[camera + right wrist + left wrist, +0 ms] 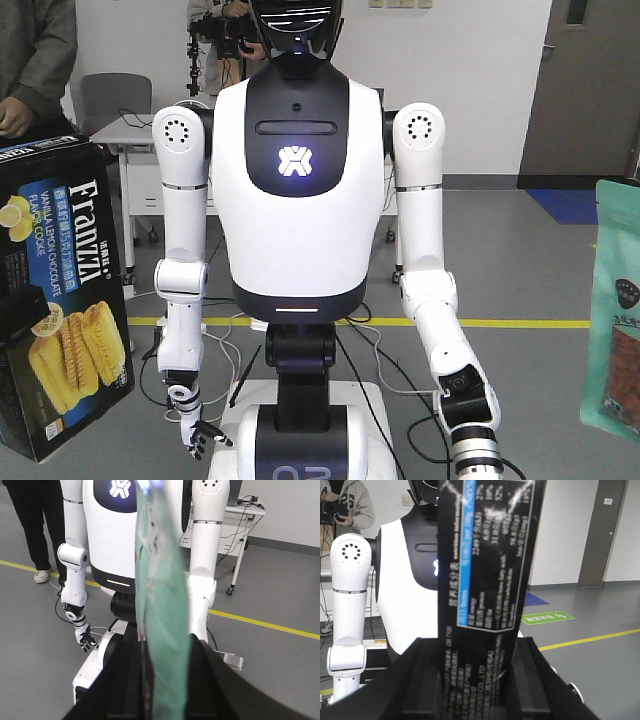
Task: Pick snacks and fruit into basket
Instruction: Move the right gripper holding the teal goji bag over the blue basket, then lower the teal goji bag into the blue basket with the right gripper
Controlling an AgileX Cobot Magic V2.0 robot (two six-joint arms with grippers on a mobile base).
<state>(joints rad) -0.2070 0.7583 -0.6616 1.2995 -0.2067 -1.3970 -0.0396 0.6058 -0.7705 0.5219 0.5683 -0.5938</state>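
Above a grey hall floor, facing a white-and-black humanoid (295, 170), the left gripper (475, 680) clamps the black-and-blue Franzzi cookie box (485, 580) upright between its dark fingers (415, 680). The right gripper (165, 690) pinches the mint-green pouch (162, 620), seen edge-on with its near end caught between the jaws. In the front view, the box (60, 300) and the pouch (615, 320) hang in the air at opposite edges of the frame, well apart. Neither the basket nor any fruit shows in any view, so the length of the carry cannot be told. The step in hand appears to be bringing both snacks to the basket. Doing it well likely means releasing each item only once it is low inside the rim. Sending one arm in at a time would stop the loads from meeting. Smooth travel matters too: the limp pouch may sway or slide out, and the tall box, projecting well past the fingers, could lever loose if jolted.
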